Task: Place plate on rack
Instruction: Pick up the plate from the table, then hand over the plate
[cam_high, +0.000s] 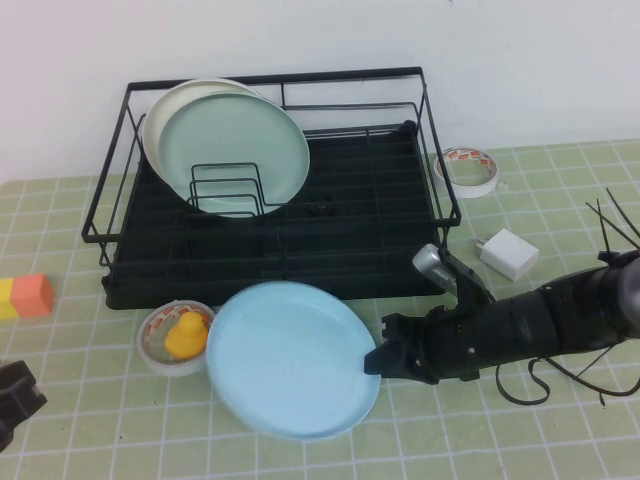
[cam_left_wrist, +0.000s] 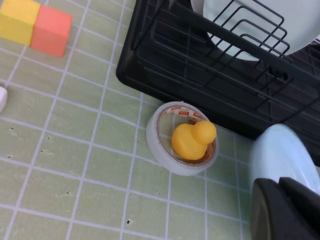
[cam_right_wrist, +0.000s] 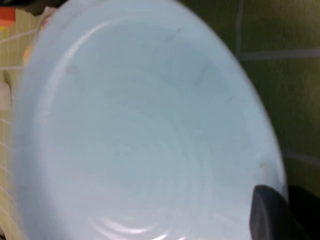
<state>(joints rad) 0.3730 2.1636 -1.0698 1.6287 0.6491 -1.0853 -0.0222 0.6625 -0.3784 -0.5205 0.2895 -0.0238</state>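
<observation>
The light sky-blue plate (cam_high: 285, 358) is held tilted in front of the rack above the green checked cloth, its left rim next to a tape roll. It fills the right wrist view (cam_right_wrist: 140, 130). My right gripper (cam_high: 378, 360) is at the plate's right rim, shut on it, with one finger (cam_right_wrist: 270, 215) over the rim's inner side. The black wire rack (cam_high: 300, 245) stands behind, with a mint-green plate (cam_high: 240, 145) and a cream-white plate (cam_high: 165, 110) in its upright holder. My left gripper (cam_high: 15, 400) sits at the front left, away from the plate; its dark tip (cam_left_wrist: 285, 210) shows in the left wrist view.
A yellow duck (cam_high: 186, 335) sits inside a tape roll (cam_high: 160, 350) left of the plate. Orange and yellow blocks (cam_high: 28, 296) lie at far left. Another tape roll (cam_high: 468, 170) and a white charger (cam_high: 508, 253) lie right of the rack.
</observation>
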